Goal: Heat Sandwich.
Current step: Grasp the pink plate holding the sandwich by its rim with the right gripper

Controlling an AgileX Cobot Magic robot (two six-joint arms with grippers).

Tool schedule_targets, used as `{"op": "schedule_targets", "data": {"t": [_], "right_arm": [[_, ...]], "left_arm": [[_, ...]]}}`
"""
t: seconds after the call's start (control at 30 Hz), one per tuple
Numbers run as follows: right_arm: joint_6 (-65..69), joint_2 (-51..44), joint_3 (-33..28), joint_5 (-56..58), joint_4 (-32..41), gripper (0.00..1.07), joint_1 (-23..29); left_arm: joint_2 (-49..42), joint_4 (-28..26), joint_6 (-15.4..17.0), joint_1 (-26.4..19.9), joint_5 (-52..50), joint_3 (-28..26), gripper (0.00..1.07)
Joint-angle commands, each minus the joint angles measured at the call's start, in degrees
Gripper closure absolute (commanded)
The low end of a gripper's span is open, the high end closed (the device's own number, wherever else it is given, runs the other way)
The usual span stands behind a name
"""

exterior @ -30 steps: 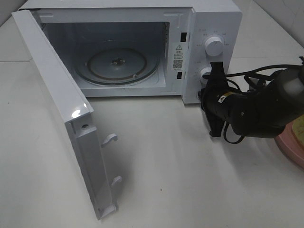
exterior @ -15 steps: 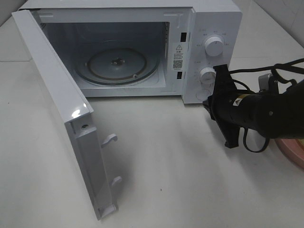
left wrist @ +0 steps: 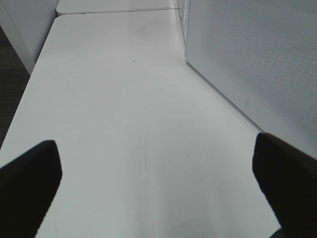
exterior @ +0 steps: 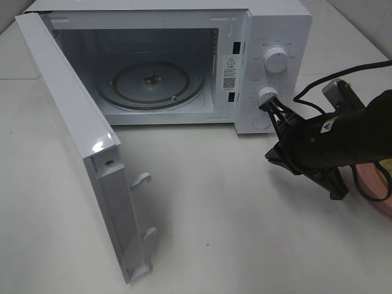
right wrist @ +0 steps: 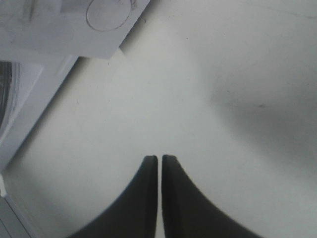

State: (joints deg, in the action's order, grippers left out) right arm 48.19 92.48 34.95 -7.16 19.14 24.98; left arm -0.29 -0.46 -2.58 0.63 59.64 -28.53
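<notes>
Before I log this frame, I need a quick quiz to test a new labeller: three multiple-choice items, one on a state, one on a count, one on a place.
1. The door of the microwave is:
A. shut
B. wide open
C. missing

2. How many round knobs stand out from its panel?
A. two
B. one
C. four

3. Where is the pink plate?
A. on the turntable
B. on top of the microwave
C. on the table, partly hidden by the right arm

Answers:
1 B: the door swings out to the left and the cavity shows.
2 A: one knob sits above the other on the panel.
3 C: a pink rim shows at the right edge, under the arm.
</notes>
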Motion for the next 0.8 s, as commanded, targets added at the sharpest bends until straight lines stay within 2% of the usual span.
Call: {"op": "schedule_targets", "data": {"t": [0.03, 0.23, 0.3, 0.4, 0.5, 0.8], "right_arm": [[-11.2, -2.8, -0.1, 5.2, -0.9, 0.99, -0.3], [-26.5, -5.3, -0.1, 11.8, -4.0, 0.98, -0.3], [-32.9, -6.5, -0.1, 16.0, -7.3, 0.96, -0.3], [-34.8, -7.3, 0.2, 18.2, -10.1, 0.96, -0.3], [-35.7, -8.8, 1.8, 25.6, -16.2, 0.95, -0.3], [-35.6, -10.3, 6.5, 42.8, -23.4, 0.91, -1.0]], "left_arm": [[-1.6, -0.1, 0.2, -0.2, -0.2, 0.2, 0.02], [-1.6, -0.1, 0.2, -0.2, -0.2, 0.2, 0.02], [-1.6, -0.1, 0.2, -0.2, -0.2, 0.2, 0.02], [-1.6, -0.1, 0.2, -0.2, -0.2, 0.2, 0.02], [-1.6, -0.1, 0.2, -0.2, -0.2, 0.2, 0.02], [-1.6, -0.1, 0.2, -0.2, -0.2, 0.2, 0.02]]}}
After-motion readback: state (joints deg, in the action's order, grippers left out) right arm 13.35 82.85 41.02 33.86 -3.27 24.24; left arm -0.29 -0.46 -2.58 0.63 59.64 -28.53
